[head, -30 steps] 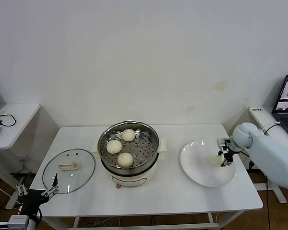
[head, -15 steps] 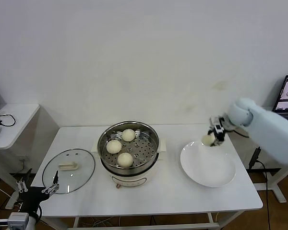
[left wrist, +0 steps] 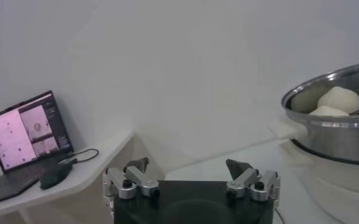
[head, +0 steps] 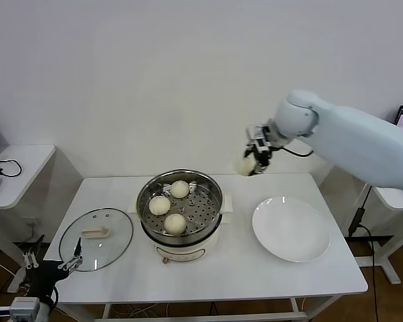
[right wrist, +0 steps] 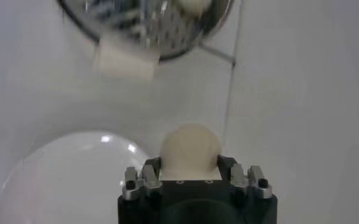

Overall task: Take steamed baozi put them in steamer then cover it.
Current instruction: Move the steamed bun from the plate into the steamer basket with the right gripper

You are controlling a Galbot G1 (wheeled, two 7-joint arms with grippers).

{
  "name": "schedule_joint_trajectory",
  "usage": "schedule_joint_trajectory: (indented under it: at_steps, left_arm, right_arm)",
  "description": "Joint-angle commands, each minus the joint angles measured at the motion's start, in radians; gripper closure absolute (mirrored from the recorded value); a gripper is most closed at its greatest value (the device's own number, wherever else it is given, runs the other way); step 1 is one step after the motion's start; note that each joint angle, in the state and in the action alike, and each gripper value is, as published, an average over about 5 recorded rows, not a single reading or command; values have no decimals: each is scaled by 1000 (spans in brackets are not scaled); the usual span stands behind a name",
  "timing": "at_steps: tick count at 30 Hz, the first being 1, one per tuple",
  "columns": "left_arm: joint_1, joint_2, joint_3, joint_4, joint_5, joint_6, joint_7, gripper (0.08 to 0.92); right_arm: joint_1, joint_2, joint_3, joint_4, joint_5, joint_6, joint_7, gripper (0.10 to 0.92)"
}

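Observation:
Three cream-white baozi [head: 170,206] lie in the steel steamer [head: 209,213] at the table's middle. A fourth baozi [head: 246,166] hangs in the air, up and to the right of the steamer's rim, with my right gripper [head: 254,161] shut on it; in the right wrist view that baozi [right wrist: 189,148] sits between the jaws, with the steamer [right wrist: 149,24] farther off. The glass cover [head: 96,238] lies flat on the table to the left of the steamer. My left gripper [head: 52,265] is parked low at the table's front left corner, open [left wrist: 188,175].
A white plate [head: 291,229] with nothing on it sits to the right of the steamer. Small side tables stand at both ends, each with a laptop [left wrist: 24,134] on it. A plain wall runs behind the table.
My right gripper has lifted the baozi off the white plate and carried it up and leftward toward the steamer. The left arm has not moved.

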Motion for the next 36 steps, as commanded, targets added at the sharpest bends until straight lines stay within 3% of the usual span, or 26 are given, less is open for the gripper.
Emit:
schedule_joint_trajectory:
  at_steps: [1, 14, 36]
  left_arm:
    - [3, -1, -9, -12, -4, 2, 1, 177]
    - [12, -18, -22, -23, -6, 3, 1, 177]
    - [8, -12, -26, -17, -11, 4, 2, 177]
  right_arm:
    - [66, 200, -101, 27, 225, -149, 105, 423]
    - [-132, 309, -84, -59, 211, -275, 199, 423]
    - [-211, 324, -69, -128, 107, -294, 184, 421]
